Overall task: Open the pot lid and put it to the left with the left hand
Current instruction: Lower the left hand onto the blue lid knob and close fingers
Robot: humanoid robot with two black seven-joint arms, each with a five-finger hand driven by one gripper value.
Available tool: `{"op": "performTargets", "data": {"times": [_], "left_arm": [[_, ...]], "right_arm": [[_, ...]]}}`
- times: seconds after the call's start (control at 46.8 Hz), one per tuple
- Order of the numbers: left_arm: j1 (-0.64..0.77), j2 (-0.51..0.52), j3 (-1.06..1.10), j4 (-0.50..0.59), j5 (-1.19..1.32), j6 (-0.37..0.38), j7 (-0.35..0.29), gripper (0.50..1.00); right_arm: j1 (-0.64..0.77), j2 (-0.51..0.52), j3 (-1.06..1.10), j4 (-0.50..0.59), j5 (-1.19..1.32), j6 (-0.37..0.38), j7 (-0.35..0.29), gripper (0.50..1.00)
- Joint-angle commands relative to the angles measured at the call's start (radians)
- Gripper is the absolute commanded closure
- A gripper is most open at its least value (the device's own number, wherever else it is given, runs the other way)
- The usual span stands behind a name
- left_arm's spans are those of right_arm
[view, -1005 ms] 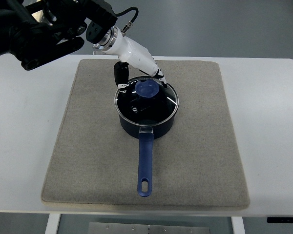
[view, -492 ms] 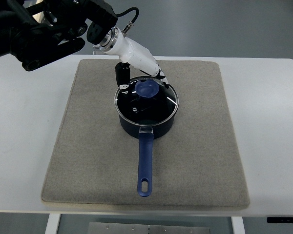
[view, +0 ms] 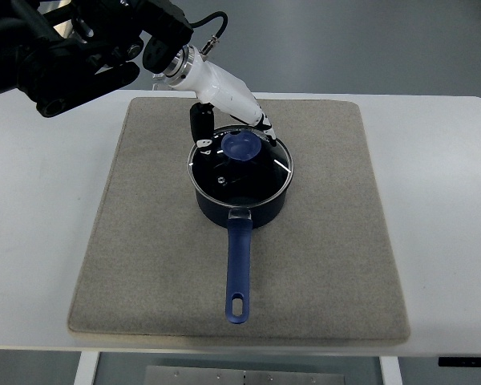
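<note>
Pot lid bears no legible writing; left robot hand beside its knob.

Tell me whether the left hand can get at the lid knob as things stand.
Probably yes. The left hand is already over the far rim of the saucepan, right beside the blue lid knob, and nothing lies between them. Whether its fingers touch the knob cannot be told.

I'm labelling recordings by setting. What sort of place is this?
Probably a robot test bench, not a kitchen: a plain white table with a grey mat, one blue saucepan with glass lid, and the left hand reaching it.
</note>
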State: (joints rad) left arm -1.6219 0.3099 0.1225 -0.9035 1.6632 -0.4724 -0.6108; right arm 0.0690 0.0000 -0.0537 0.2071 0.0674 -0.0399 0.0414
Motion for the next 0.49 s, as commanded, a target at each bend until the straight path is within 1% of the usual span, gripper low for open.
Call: {"op": "performTargets", "data": {"times": [0.0,0.064,0.15,0.278,0.321,0.47], "left_arm": [[0.004,0.0,-0.003,0.0,-0.002,0.001,0.0,0.559],[0.005,0.0,-0.001,0.0,-0.003,0.001,0.0,0.583],[0.005,0.0,-0.001,0.0,-0.013,0.001,0.0,0.628],[0.005,0.0,-0.001,0.0,-0.014,0.005,0.0,0.647],[0.005,0.0,-0.001,0.0,-0.014,0.005,0.0,0.671],[0.005,0.0,-0.001,0.001,-0.017,0.009,0.0,0.716]], "right_arm": [[0.0,0.0,0.0,0.0,0.0,0.0,0.0,0.585],[0.0,0.0,0.0,0.0,0.0,0.0,0.0,0.585],[0.0,0.0,0.0,0.0,-0.001,0.0,0.0,0.585],[0.0,0.0,0.0,0.0,0.0,0.0,0.0,0.585],[0.0,0.0,0.0,0.0,0.0,0.0,0.0,0.585],[0.0,0.0,0.0,0.0,0.0,0.0,0.0,0.585]]}}
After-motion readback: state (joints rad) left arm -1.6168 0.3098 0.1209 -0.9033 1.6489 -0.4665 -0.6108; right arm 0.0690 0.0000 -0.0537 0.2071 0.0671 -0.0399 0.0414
